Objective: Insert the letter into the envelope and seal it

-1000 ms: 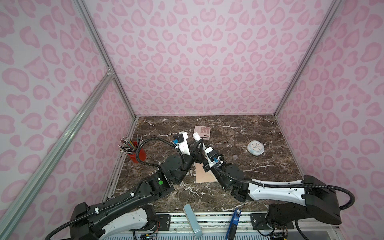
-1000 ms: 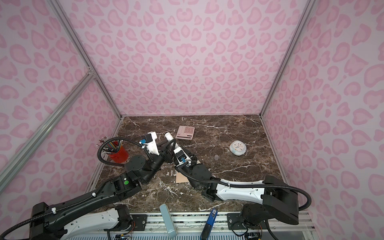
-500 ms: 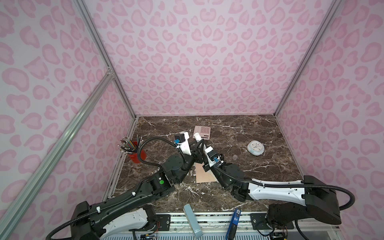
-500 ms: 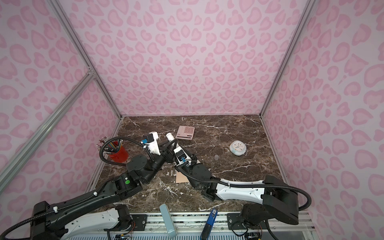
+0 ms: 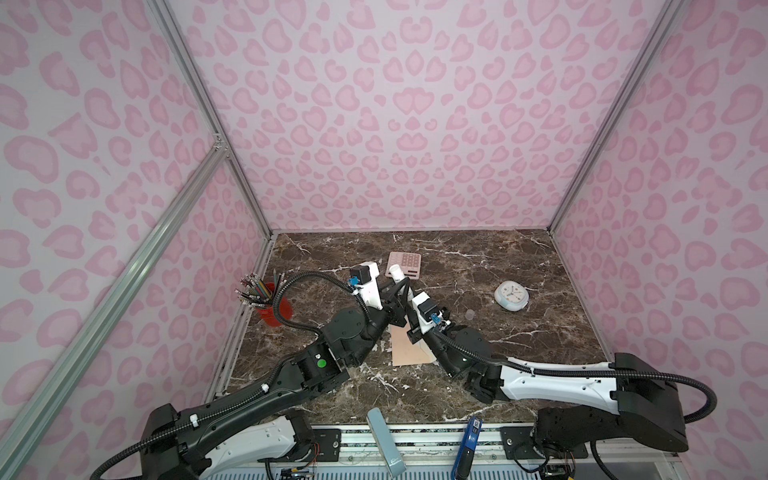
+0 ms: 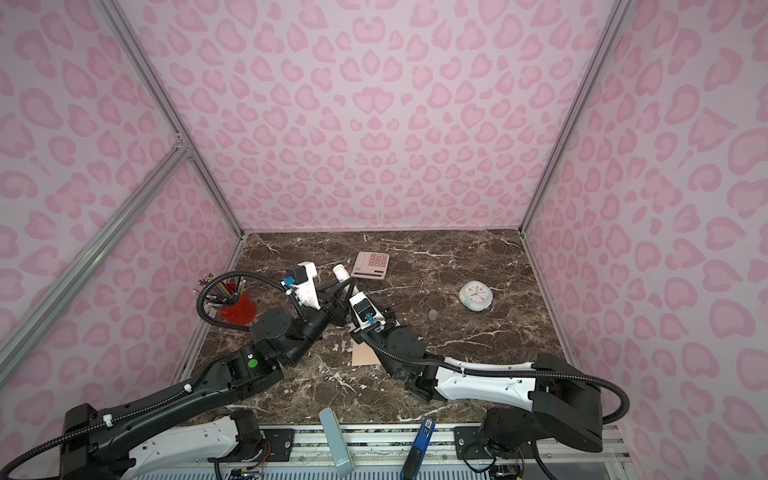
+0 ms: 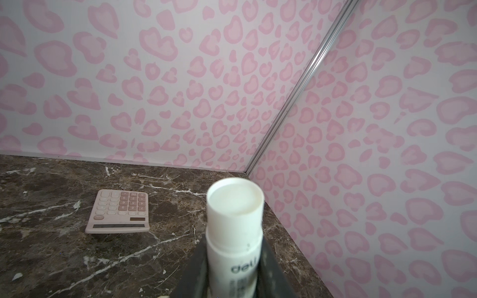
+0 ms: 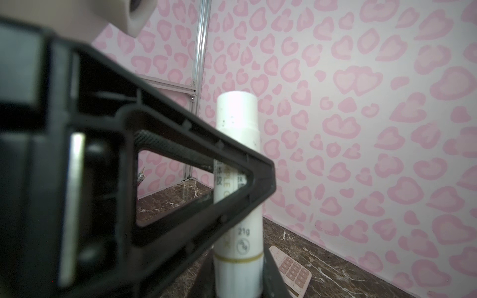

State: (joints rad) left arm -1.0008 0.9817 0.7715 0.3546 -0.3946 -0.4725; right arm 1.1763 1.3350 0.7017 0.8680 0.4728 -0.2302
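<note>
Above the marble tabletop (image 5: pixel 498 332), left tool (image 7: pixel 233 258) and right tool (image 8: pixel 237 280) clenched the glue stick (image 8: pixel 238 237) — cap (image 7: pixel 235 198) pointing away from the envelope (image 5: pixel 409 351).

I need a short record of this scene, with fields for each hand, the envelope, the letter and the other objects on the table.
left hand: shut on the glue stick, held above the table
right hand: shut on the same stick, next to the left hand's fingers
envelope: flat on the marble table, partly under both arms
letter: not visible in any view
other objects: pink calculator, white clock, red pencil cup
</note>
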